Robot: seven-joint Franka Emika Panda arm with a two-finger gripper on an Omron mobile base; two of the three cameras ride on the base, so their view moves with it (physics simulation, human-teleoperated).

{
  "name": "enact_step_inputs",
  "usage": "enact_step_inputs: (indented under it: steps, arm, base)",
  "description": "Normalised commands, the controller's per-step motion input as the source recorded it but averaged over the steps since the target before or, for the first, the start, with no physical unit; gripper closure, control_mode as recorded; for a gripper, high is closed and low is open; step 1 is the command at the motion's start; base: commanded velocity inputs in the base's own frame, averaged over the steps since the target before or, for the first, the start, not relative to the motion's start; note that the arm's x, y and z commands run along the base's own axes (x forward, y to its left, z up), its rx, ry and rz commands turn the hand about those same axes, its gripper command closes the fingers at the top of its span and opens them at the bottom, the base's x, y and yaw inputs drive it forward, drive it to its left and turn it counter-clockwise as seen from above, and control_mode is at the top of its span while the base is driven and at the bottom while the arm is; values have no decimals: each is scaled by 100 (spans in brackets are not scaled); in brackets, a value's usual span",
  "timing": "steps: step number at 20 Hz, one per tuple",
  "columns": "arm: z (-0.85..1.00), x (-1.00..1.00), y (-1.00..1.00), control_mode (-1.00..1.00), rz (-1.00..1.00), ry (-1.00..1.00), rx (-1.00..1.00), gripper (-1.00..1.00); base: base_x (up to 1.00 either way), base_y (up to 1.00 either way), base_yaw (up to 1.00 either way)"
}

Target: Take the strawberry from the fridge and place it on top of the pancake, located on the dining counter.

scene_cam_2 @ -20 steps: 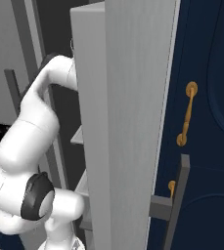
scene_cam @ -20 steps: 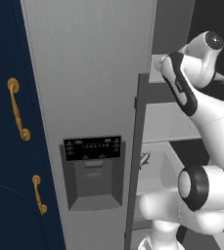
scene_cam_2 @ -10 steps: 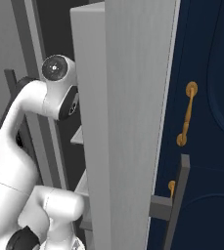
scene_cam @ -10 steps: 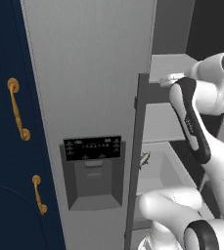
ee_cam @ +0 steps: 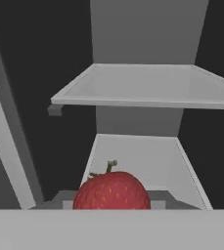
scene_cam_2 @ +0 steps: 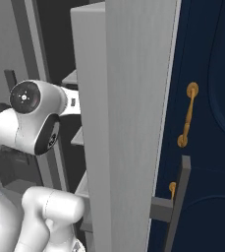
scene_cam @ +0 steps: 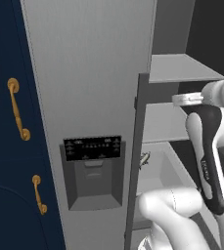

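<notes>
The strawberry [ee_cam: 111,191], red with a small green stalk, sits large and very close at the bottom centre of the hand view, right where my gripper's fingers meet. The fingers are hidden under it, and the gripper is shut on the strawberry. Behind it lies the fridge's open compartment with a grey shelf [ee_cam: 143,88] and a lower bin [ee_cam: 138,156]. The fridge [scene_cam: 89,73] shows its closed grey door with the dark dispenser panel [scene_cam: 92,147]. My arm [scene_cam: 204,151] reaches in front of the open side. The pancake and the dining counter are out of view.
Navy cabinets with gold handles [scene_cam: 18,110] flank the fridge on the left. The closed door's edge and bar handle [scene_cam: 137,161] stand close beside my arm. A small pale object [scene_cam: 144,159] lies in the fridge's lower bin. In the right base view my elbow [scene_cam_2: 33,115] is beside the door [scene_cam_2: 128,123].
The arm has folded back and down: its forearm swung right in the left base view and the elbow came lower and nearer in the right base view. The fridge has not moved.
</notes>
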Motion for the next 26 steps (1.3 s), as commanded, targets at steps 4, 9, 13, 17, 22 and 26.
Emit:
enact_step_inputs:
  steps: [4, 9, 13, 17, 22, 26]
  arm:
    - [-12, -89, 13, -100, 0, 1, 0, 100]
    - [-27, -43, 12, -100, 0, 1, 0, 100]
    - [-9, 0, 1, -100, 0, 2, 0, 100]
    - [-3, -1, 0, -100, 0, 0, 0, 100]
    - [-6, -36, 1, -100, 0, -3, 0, 100]
    - [0, 0, 0, 100, 0, 0, 0, 100]
  base:
    - [0, 0, 0]
    - [0, 0, 0]
    - [0, 0, 0]
    - [0, 0, 0]
    - [0, 0, 0]
    - [-87, 17, 0]
